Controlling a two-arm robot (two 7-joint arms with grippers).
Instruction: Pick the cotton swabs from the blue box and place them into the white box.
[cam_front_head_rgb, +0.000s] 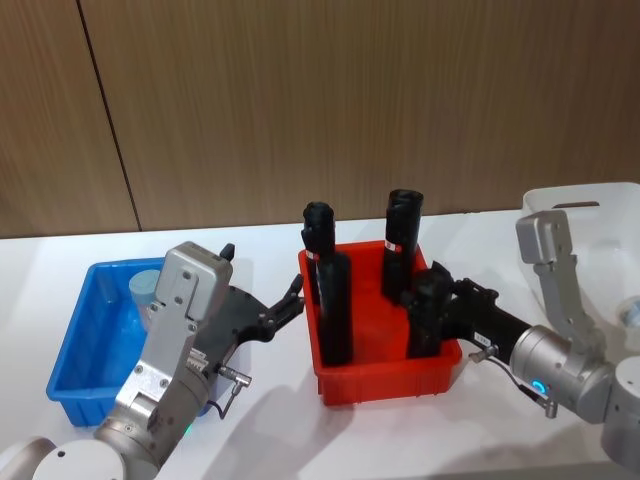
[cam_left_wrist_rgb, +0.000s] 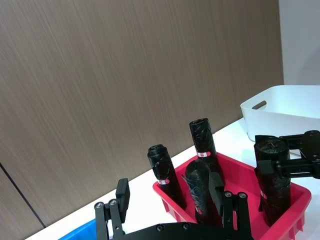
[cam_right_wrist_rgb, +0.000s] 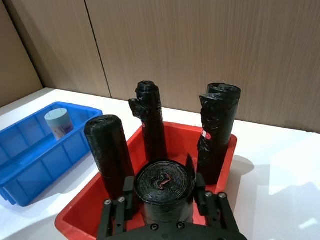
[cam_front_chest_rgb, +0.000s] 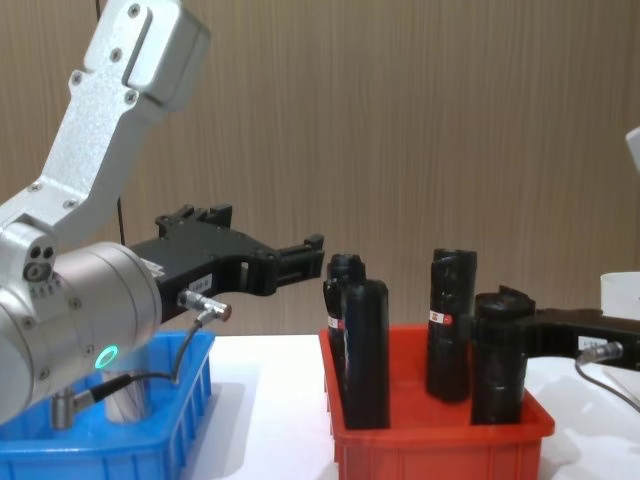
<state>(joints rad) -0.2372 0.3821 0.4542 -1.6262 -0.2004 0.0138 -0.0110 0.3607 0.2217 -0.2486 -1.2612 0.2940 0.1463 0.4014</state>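
A cotton swab tub with a pale grey-blue lid stands in the far part of the blue box at the left; the right wrist view shows the tub in the blue box too. My left gripper hangs open and empty between the blue box and the red bin, above the table. My right gripper is closing on a black roll standing in the red bin's near right corner. The white box sits at the far right, behind the right arm.
The red bin in the middle holds several tall black rolls with red-white labels. A pale round shape shows at the right edge by the white box. A wood-panelled wall closes the back of the white table.
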